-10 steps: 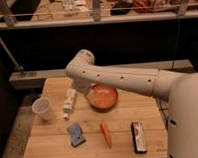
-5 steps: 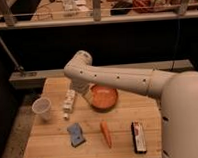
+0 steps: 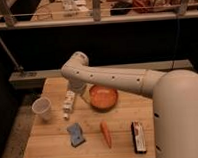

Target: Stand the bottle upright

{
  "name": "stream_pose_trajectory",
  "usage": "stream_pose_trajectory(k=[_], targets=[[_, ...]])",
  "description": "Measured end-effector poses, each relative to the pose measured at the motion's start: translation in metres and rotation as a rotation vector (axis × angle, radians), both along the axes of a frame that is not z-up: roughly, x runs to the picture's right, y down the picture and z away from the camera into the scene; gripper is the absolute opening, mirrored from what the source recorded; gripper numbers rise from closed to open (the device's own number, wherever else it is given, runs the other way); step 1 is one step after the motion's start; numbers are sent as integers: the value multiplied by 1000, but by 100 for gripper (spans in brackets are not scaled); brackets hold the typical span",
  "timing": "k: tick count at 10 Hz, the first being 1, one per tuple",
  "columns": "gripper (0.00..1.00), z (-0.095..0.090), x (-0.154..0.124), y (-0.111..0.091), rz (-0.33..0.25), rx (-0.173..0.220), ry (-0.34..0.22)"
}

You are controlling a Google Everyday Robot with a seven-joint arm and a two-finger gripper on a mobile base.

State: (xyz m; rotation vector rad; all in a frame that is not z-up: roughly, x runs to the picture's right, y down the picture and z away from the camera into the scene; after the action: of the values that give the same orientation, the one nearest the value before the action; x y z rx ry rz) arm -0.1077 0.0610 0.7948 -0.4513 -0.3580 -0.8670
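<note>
Cream bottle (image 3: 69, 103) lay flat at left-centre of the frame, with the pincer (image 3: 78, 90) open well above the worktop.
Over the last second the arm had slid slightly toward the left, bringing the pincer closer to the bottle. The bottle itself had not shifted: it still lay on the wooden worktop (image 3: 119, 117) between the cup (image 3: 42, 107) and the orange bowl (image 3: 103, 97), cap pointing to the lower left. The jaws stood wide with nothing in them, so no grasp had begun. The pincer had still to come down, and closing on the bottle, lifting it and tipping it onto its base all remained.
</note>
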Motion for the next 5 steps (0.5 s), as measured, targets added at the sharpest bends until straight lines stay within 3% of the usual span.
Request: stream_pose_trajectory(k=[5], targets=[[80,15,-13,0,-42,-10,-21]])
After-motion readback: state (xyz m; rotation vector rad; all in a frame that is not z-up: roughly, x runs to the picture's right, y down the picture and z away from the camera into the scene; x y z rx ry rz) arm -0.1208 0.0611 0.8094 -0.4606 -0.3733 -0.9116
